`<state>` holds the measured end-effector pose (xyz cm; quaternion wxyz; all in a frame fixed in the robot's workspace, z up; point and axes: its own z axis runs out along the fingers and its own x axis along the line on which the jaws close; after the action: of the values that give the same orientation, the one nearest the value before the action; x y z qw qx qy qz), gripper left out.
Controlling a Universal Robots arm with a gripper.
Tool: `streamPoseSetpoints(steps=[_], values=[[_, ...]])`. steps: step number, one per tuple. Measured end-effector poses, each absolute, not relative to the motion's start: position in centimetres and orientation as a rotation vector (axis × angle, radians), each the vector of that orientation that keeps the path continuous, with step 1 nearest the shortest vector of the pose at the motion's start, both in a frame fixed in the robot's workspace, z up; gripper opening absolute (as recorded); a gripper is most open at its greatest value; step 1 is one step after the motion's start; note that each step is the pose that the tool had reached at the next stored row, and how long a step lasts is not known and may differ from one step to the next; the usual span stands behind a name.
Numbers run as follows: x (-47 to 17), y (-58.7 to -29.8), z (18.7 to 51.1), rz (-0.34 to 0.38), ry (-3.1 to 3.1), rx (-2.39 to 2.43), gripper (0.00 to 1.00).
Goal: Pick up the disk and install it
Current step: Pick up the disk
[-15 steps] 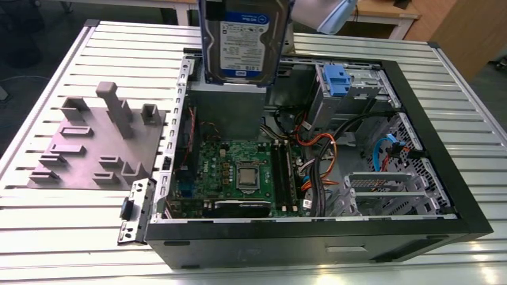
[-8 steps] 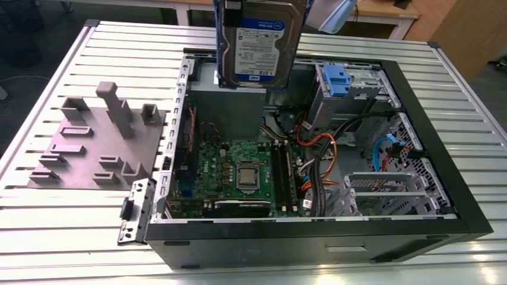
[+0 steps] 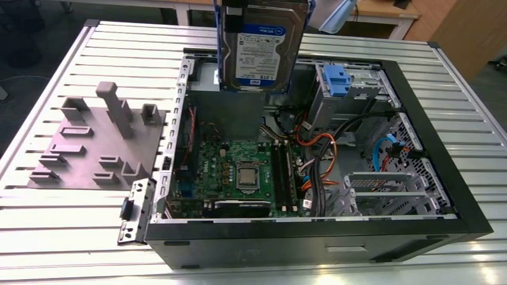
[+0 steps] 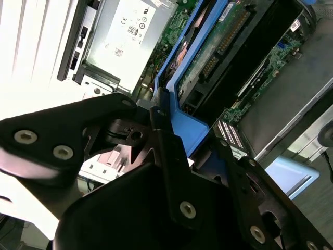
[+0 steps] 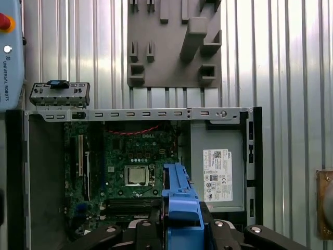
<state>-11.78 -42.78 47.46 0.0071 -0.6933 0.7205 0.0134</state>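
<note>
The disk point(image 3: 262, 47), a silver hard drive with a white-and-blue label and a blue carrier frame, hangs upright in the air above the back of the open computer case point(image 3: 443, 148). In both wrist views my gripper point(image 5: 179, 225) is shut on the disk's blue frame point(image 5: 179, 200), with black fingers point(image 4: 166, 151) clamped on either side of the frame point(image 4: 187, 130). The disk's underside with its circuit board point(image 4: 229, 47) shows in the second wrist view. The disk touches no part of the case.
Inside the case lie the green motherboard point(image 3: 237, 172), orange and black cables point(image 3: 317, 148), a drive cage with a blue latch point(image 3: 336, 80) and a grey power-supply box point(image 5: 216, 166). A grey fixture plate point(image 3: 95, 142) and a metal bracket point(image 3: 135, 211) rest on the slatted table point(image 3: 47, 237).
</note>
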Motion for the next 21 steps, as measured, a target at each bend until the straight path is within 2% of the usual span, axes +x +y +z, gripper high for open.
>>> streamPoseSetpoints(steps=[21], values=[[-9.7,-43.0,47.1,0.042,2.253,-2.168,0.36]])
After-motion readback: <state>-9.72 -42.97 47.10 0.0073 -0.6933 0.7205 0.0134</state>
